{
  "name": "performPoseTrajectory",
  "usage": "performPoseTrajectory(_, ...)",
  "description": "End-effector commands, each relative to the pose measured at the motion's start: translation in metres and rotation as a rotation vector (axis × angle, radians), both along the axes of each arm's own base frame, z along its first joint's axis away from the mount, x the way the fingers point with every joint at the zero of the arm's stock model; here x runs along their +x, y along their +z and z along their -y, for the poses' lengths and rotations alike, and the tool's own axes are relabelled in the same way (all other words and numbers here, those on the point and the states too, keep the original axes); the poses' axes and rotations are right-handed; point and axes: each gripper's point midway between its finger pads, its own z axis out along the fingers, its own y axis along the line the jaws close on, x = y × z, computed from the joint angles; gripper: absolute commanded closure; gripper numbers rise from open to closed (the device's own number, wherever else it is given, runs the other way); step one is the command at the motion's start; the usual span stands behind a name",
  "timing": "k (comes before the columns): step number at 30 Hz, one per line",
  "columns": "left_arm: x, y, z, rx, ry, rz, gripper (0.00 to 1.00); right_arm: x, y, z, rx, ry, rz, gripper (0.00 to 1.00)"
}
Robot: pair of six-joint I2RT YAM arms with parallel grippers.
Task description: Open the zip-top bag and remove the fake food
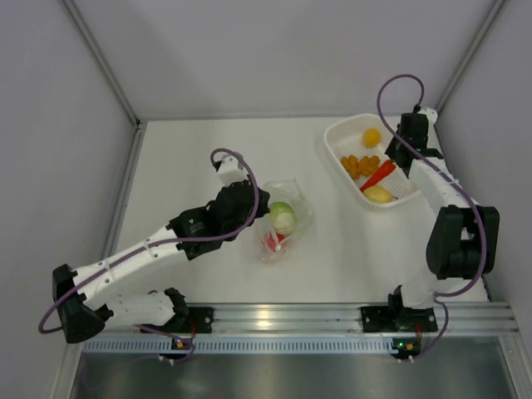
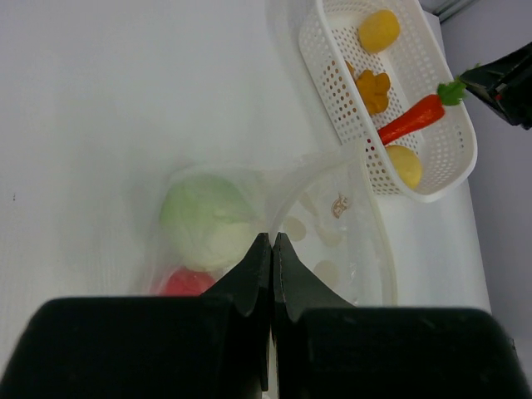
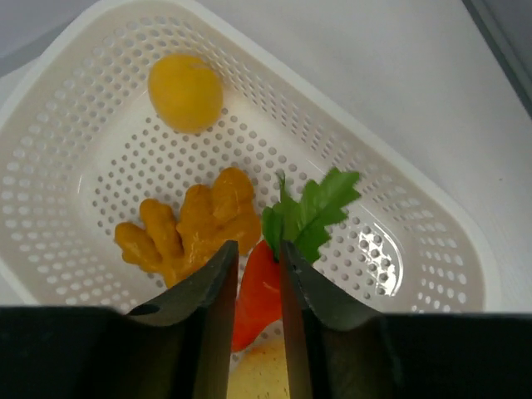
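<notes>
The zip-top bag lies mid-table, clear and crinkly, with a pale-green ball and a red ball inside. My left gripper is shut on the bag's left edge. In the left wrist view its closed tips pinch the film beside the green ball and the red ball. My right gripper hovers over the white basket, jaws slightly apart around the carrot's green top. The red carrot lies below them.
The basket at the back right holds an orange ball, an orange lumpy piece, the carrot and a yellow lemon. Side walls run close to the table's left and right edges.
</notes>
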Motion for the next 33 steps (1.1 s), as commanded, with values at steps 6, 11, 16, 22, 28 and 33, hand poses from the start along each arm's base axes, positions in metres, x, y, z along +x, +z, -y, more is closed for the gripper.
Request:
performPoseTrajectory(6,-0.006,0.020,0.003,-0.070,-0.039,0.019,1.00,0.007,0.016,0.014,-0.056,-0.032,-0.036,0.02)
performPoseTrajectory(11,-0.005,0.022,0.004,-0.068,-0.037,0.024,1.00,-0.002,0.055,-0.082,0.238,0.345,0.145,0.01)
performPoseTrajectory(16,0.000,0.018,0.001,-0.051,-0.005,0.026,1.00,-0.046,0.085,-0.159,0.332,0.572,0.185,0.24)
performPoseTrajectory(22,0.003,0.010,0.001,-0.028,0.014,0.020,1.00,-0.119,0.096,-0.251,0.235,0.758,0.125,0.42)
performPoseTrajectory(28,0.006,0.002,0.003,-0.016,0.023,0.007,1.00,-0.184,0.089,-0.314,0.223,0.922,0.091,0.60)
performPoseTrajectory(33,0.006,-0.001,0.004,-0.015,0.028,-0.001,1.00,-0.207,0.081,-0.330,0.157,0.882,0.120,0.68)
